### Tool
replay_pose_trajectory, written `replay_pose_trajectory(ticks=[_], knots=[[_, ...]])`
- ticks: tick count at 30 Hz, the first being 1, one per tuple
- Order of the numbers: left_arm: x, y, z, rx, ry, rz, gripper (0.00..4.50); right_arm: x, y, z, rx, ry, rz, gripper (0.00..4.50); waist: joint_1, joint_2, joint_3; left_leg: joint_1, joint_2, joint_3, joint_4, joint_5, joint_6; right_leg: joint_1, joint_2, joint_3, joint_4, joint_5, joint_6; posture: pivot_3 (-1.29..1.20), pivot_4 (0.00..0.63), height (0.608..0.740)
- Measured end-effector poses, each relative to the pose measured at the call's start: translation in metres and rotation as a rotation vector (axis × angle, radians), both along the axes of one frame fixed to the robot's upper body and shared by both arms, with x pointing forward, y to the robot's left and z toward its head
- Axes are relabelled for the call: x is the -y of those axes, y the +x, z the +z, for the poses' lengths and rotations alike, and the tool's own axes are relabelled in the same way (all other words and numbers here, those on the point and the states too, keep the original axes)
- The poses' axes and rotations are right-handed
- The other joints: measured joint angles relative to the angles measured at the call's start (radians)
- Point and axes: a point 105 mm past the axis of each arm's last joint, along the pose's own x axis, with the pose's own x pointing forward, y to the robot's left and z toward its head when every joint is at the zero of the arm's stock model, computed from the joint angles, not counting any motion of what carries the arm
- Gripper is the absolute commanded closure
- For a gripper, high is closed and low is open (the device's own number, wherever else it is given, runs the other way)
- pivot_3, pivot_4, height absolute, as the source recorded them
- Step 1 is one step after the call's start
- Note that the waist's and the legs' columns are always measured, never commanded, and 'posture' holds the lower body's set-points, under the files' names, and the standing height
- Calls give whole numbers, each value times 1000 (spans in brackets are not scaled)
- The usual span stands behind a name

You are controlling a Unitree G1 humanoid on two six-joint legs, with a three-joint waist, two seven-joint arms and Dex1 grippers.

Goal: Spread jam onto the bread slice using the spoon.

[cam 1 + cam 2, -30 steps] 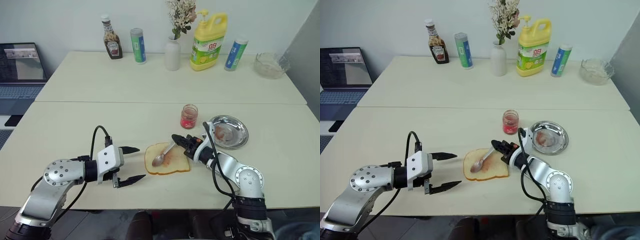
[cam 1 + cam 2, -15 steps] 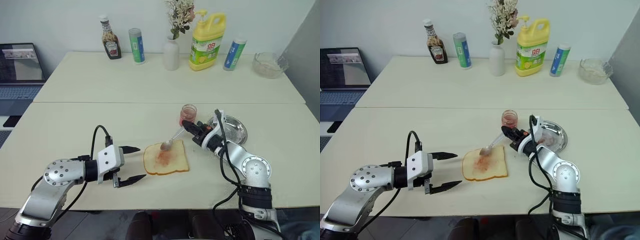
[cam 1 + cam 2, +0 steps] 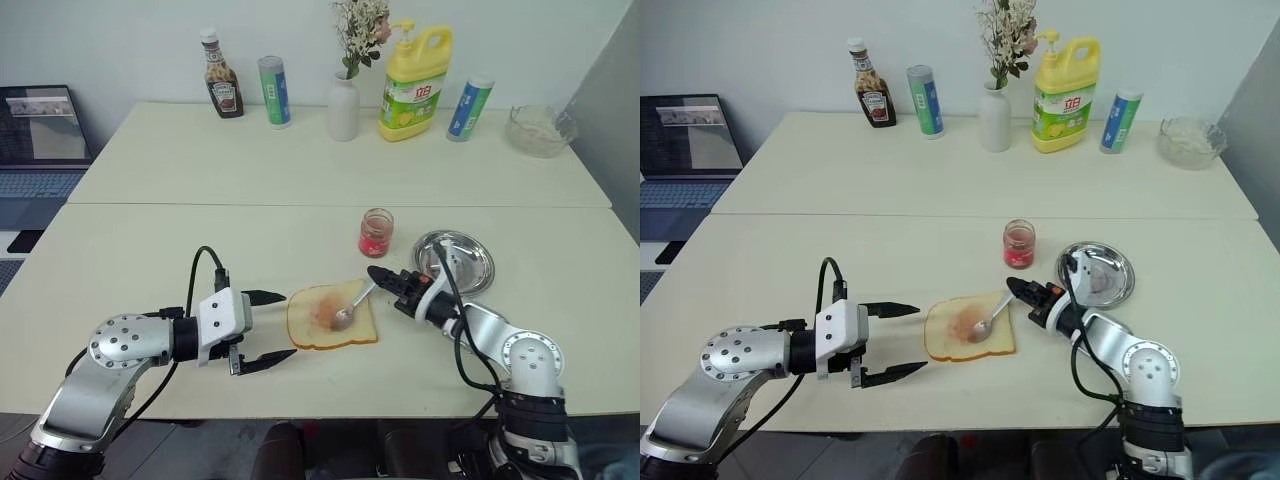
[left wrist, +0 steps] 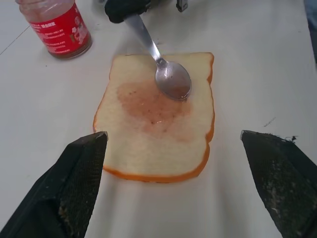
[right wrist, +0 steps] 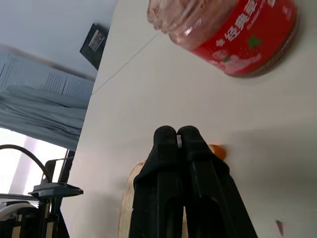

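- Since a second ago, the spoon (image 3: 352, 307) has lifted off toward the jam jar (image 3: 376, 232) and come back down; its bowl now rests on the bread slice (image 3: 331, 316), on the half nearer the jar.
- Right gripper (image 3: 385, 281) has its fingers clamped shut on the spoon handle, just beside the bread slice.
- Left gripper (image 3: 268, 328) waits at the bread slice's opposite edge, fingers spread wide, holding nothing.
- Risk, as I judge it: nothing pins the bread slice, so a dragging stroke could slide it across the table (image 3: 150, 260) instead of spreading.
- Pressing too hard could tear the soft centre.
- A wide sweep toward the jar could knock it over.
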Motion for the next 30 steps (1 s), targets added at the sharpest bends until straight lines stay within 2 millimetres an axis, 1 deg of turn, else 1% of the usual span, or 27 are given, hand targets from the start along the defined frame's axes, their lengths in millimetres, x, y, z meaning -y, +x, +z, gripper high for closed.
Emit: replay_pose_trajectory(ticks=[2,3,4,6,8,10,13,15,17,18,19,22,26,30], knots=[[2,1,3,0,-9,-4,0,0,-1,3,11,6,2,4490,0,0,0,0,0,0,0,0,0,0,1,0,1,0,0,0,150,740],[6,4,8,4,-26,-10,0,2,0,7,23,17,-6,4490,0,0,0,0,0,0,0,0,0,0,1,0,1,0,0,0,150,740],[11,7,15,13,-54,-15,0,4,1,11,36,30,-19,4490,1,0,0,-1,0,0,0,0,0,0,1,0,1,0,0,0,150,740],[23,13,35,50,-98,-39,0,12,9,30,99,59,-71,4490,3,0,0,-1,-1,0,1,0,0,0,0,0,0,0,0,0,150,740],[30,17,46,76,-108,-56,0,28,17,44,150,73,-149,4490,4,0,0,-1,-1,0,1,0,0,0,0,0,0,0,1,0,150,740],[35,19,49,80,-117,-58,0,45,21,48,164,72,-219,4490,4,0,0,-1,-1,0,1,0,0,0,0,1,0,0,0,0,150,740],[50,25,54,107,-96,-87,0,79,23,51,189,38,-345,4490,7,0,0,-2,-2,0,1,0,0,0,0,0,0,2,-3,0,150,740],[58,28,54,116,-80,-99,0,104,21,50,192,9,-431,4490,6,0,0,-2,-2,0,1,0,0,0,0,0,0,2,-3,0,150,740],[67,32,55,108,-99,-101,0,129,18,46,188,-11,-517,4490,6,0,0,-2,-2,0,1,0,0,0,0,0,0,2,-3,0,150,740],[70,33,54,101,-100,-106,0,137,17,46,189,-13,-547,4490,3,0,0,-2,-1,0,1,0,0,0,0,0,0,2,-3,0,150,740],[71,33,54,98,-101,-108,0,141,16,46,190,-13,-559,4490,0,0,0,-1,-1,1,1,0,0,0,0,2,1,2,-3,0,150,740],[89,36,55,105,-105,-150,0,160,14,36,166,-35,-615,4490,2,0,0,0,-1,1,1,0,0,1,1,1,1,2,-3,0,150,740],[108,40,52,96,-97,-177,0,168,17,22,132,-50,-637,4490,1,0,0,0,-1,2,2,0,0,1,1,2,1,2,-3,0,150,740],[118,45,55,76,-97,-167,0,173,22,15,112,-51,-651,4490,1,0,0,0,-2,2,2,0,0,1,1,2,1,2,-3,0,150,740]])
